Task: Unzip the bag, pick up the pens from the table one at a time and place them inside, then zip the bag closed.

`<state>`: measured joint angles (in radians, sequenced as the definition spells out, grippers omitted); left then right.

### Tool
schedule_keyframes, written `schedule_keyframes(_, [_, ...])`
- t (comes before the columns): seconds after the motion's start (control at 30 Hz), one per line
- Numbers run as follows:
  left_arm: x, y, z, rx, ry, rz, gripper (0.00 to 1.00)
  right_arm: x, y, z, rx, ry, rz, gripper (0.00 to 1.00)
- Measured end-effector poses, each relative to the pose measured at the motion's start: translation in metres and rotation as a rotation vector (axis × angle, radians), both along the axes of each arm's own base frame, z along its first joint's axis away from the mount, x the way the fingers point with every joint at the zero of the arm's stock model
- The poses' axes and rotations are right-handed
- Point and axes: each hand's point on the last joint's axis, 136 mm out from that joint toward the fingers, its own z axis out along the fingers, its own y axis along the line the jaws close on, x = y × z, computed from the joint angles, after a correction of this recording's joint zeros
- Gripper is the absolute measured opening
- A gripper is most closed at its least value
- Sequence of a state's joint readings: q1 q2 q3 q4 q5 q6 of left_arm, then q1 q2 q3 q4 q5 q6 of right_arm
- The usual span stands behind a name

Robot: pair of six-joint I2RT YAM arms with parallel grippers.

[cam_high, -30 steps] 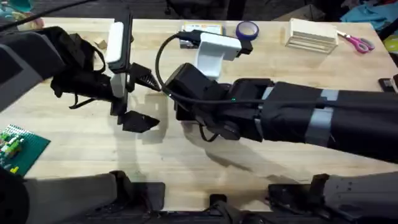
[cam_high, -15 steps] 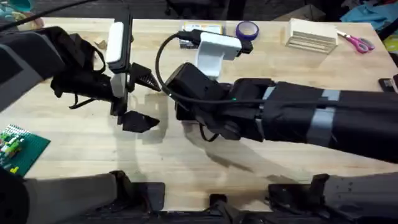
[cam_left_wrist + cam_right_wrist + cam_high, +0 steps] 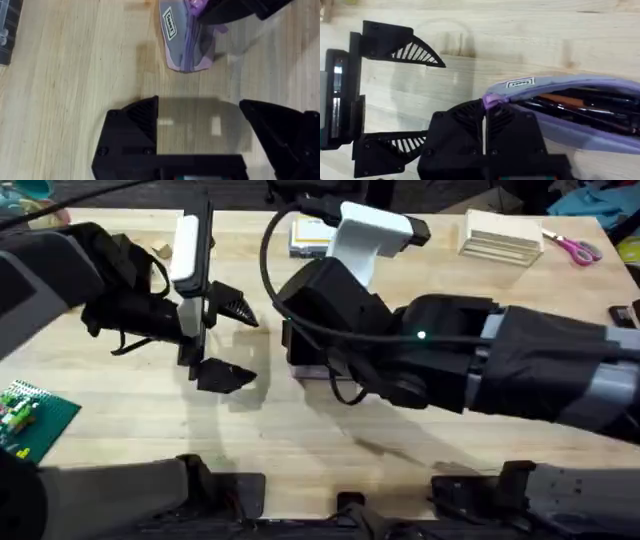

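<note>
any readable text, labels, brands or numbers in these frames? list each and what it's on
Small white tag on the bag, tag at in the left wrist view and in the right wrist view: dark lettering, too blurred to read.
Clear box with yellow label at the table's far edge: print too small to read.
Nothing else legible.

Bright, even light; soft shadows on the table (image 3: 150, 415), wrist views blurred

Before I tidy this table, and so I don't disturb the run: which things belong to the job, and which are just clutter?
Job: bag; zipper pull, pinched by the right arm's fingers; pens inside the bag; left arm's fingers, open; table.
Lying about: scissors; wooden block stack; green board.
</note>
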<state>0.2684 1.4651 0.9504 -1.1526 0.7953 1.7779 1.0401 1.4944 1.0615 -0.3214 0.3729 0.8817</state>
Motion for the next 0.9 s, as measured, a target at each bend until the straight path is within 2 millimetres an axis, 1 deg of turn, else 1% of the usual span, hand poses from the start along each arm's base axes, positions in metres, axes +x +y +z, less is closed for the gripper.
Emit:
schedule_keyframes(0.37, [0.004, -0.008, 0.007, -0.075, -0.013, 0.008, 0.992, 0.005, -0.004, 0.0, 0.001, 0.001, -0.016, 0.032])
schedule_keyframes(0.43, [0.005, -0.011, 0.006, -0.108, 0.006, 0.012, 0.993, 0.005, -0.004, 0.0, 0.001, 0.001, -0.015, 0.031])
schedule_keyframes(0.47, [0.01, -0.019, -0.005, -0.222, 0.093, 0.033, 0.993, 0.005, -0.004, 0.0, 0.001, 0.002, -0.015, 0.03])
schedule_keyframes(0.6, [0.015, -0.025, -0.01, -0.321, 0.15, 0.058, 0.993, 0.005, -0.004, 0.0, 0.002, 0.001, -0.015, 0.03])
schedule_keyframes(0.77, [0.018, -0.032, -0.014, -0.39, 0.189, 0.068, 0.993, 0.005, -0.004, 0.0, 0.002, 0.001, -0.015, 0.03])
schedule_keyframes(0.8, [0.019, -0.04, -0.016, -0.395, 0.184, 0.04, 0.992, 0.005, -0.004, 0.0, 0.002, 0.001, -0.015, 0.03])
schedule_keyframes(0.9, [0.02, -0.05, -0.016, -0.396, 0.156, -0.002, 0.993, 0.005, -0.004, 0.0, 0.002, 0.001, -0.015, 0.03])
